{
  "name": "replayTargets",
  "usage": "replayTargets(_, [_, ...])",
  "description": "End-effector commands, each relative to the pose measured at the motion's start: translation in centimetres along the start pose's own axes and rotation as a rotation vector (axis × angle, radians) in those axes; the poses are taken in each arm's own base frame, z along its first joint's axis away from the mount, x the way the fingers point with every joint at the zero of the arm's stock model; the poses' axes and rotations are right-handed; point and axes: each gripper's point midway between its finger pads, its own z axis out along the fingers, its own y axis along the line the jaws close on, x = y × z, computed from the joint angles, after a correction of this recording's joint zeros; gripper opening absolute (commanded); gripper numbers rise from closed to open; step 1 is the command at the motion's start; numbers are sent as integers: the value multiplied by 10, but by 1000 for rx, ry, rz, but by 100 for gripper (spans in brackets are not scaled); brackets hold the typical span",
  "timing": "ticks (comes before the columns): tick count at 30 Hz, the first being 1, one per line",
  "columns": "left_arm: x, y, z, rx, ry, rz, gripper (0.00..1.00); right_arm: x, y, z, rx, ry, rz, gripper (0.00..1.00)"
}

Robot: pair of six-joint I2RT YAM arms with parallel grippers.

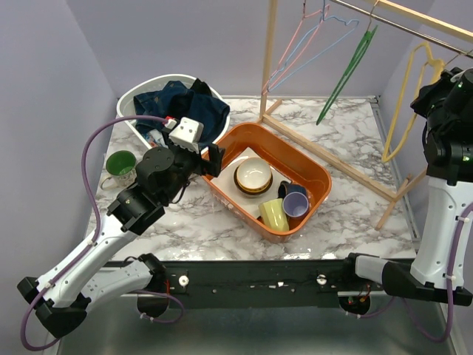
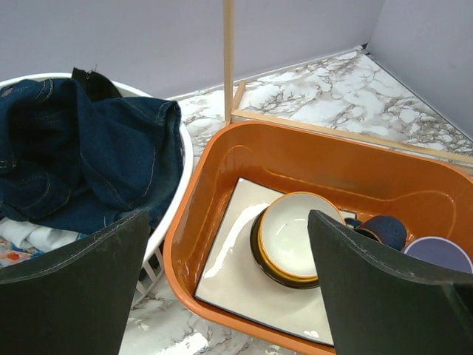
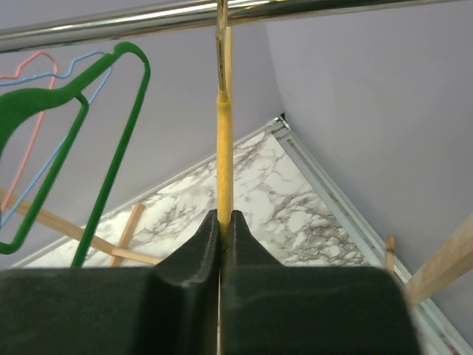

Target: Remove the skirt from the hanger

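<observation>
A bare yellow hanger (image 1: pixel 405 111) hangs from the metal rail (image 1: pixel 414 28) at the far right. My right gripper (image 3: pixel 223 222) is shut on the yellow hanger (image 3: pixel 225 155) just below its hook, high up beside the rail (image 3: pixel 148 18). A dark blue denim garment (image 1: pixel 188 107), which looks like the skirt, lies crumpled in the white basket (image 1: pixel 137 92) at the back left. My left gripper (image 2: pixel 228 218) stands open and holds nothing, hovering over the seam between the denim (image 2: pixel 81 155) and the orange bin (image 2: pixel 295 140).
The orange bin (image 1: pixel 318 174) holds a plate, a stacked bowl (image 1: pixel 253 175), a yellow mug (image 1: pixel 275 214) and a purple mug (image 1: pixel 295 200). A green cup (image 1: pixel 119 164) sits at the left. Green (image 1: pixel 347 70), pink and blue hangers (image 1: pixel 303 44) hang on the wooden rack (image 1: pixel 325 159).
</observation>
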Motion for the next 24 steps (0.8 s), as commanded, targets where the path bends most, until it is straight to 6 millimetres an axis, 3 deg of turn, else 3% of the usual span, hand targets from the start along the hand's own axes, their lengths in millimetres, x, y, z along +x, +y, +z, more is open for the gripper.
replayTargets(1, [-7, 5, -3, -27, -34, -1, 99, -1, -6, -1, 29, -23, -8, 27])
replayTargets(2, [-7, 6, -3, -28, -36, -1, 99, -1, -5, -4, 20, -18, -10, 40])
replayTargets(3, [-8, 5, -3, -27, -36, -1, 99, -1, -6, -8, 20, -16, -7, 59])
replayTargets(5, [-10, 5, -3, -23, -41, -3, 99, -4, -6, -24, 10, -7, 5, 76])
replayTargets(6, [-10, 4, -3, -22, -44, -4, 99, -5, -7, -30, 6, -3, 7, 100])
replayTargets(10, [-13, -1, -1, 2, -50, -12, 99, 2, -8, -62, -40, 19, 25, 100])
replayTargets(15, [-24, -14, 3, 54, -39, -50, 99, 31, 12, -104, -230, 109, 23, 100])
replayTargets(24, [-57, -37, -13, 179, -77, -168, 99, 69, 88, -197, -847, 259, 116, 100])
